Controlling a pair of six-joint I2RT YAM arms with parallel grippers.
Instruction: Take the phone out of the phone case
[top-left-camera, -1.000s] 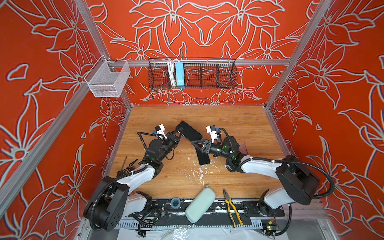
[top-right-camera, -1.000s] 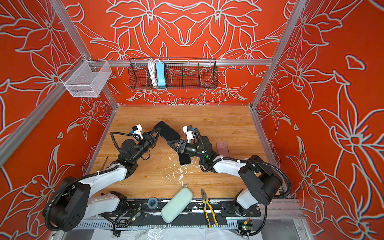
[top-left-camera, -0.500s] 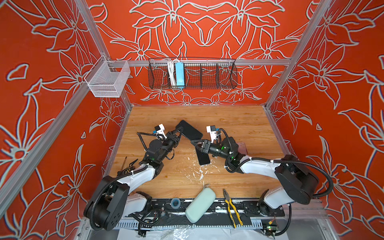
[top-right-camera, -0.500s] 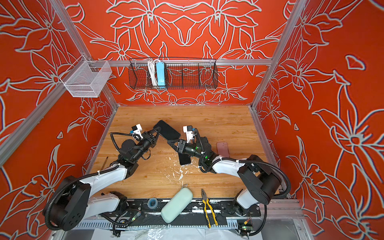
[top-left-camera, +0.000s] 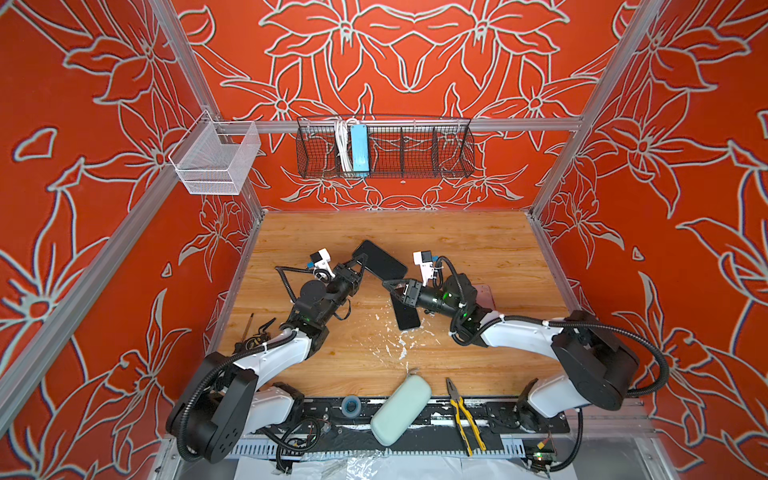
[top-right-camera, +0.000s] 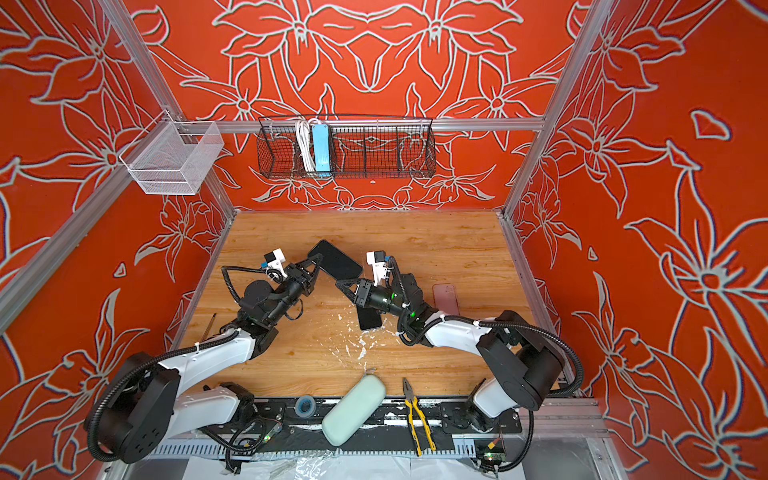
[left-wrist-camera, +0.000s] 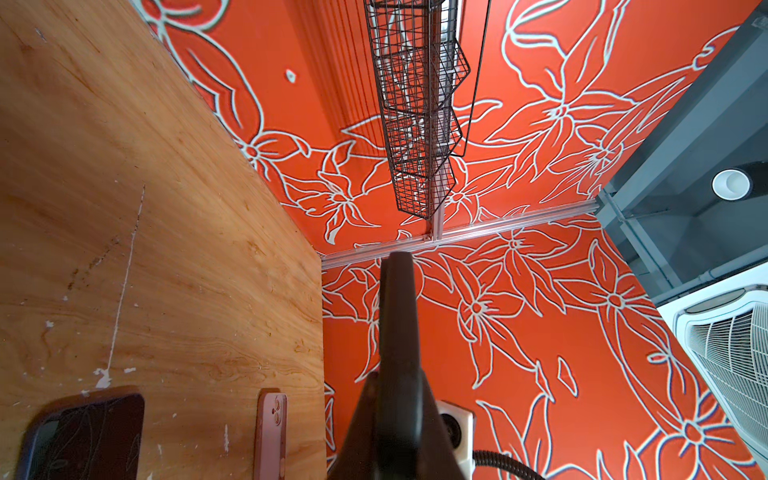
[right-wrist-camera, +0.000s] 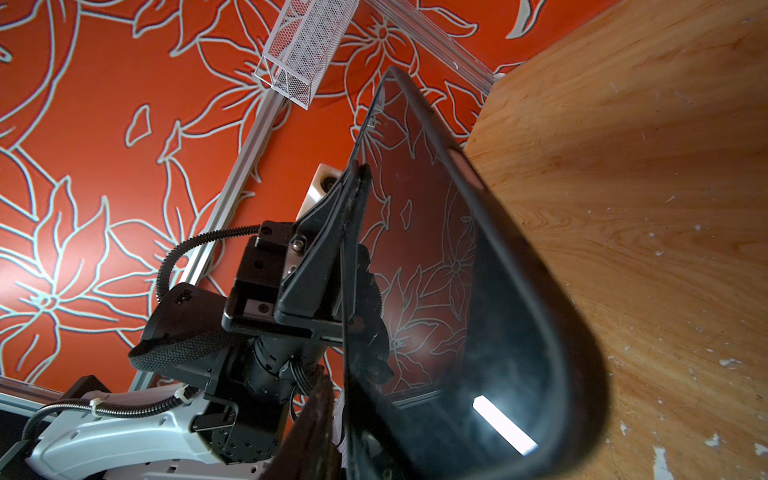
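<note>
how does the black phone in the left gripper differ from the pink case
The black phone is raised, pinched in the left gripper; the pink case lies flat on the table. The phone shows glossy glass, the case its camera-side back. Both are slim rectangles.

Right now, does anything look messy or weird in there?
Yes. White flakes lie scattered on the wooden table, like chipped paint. The pale green glasses case also sticks out over the table's front edge onto the black rail.
</note>
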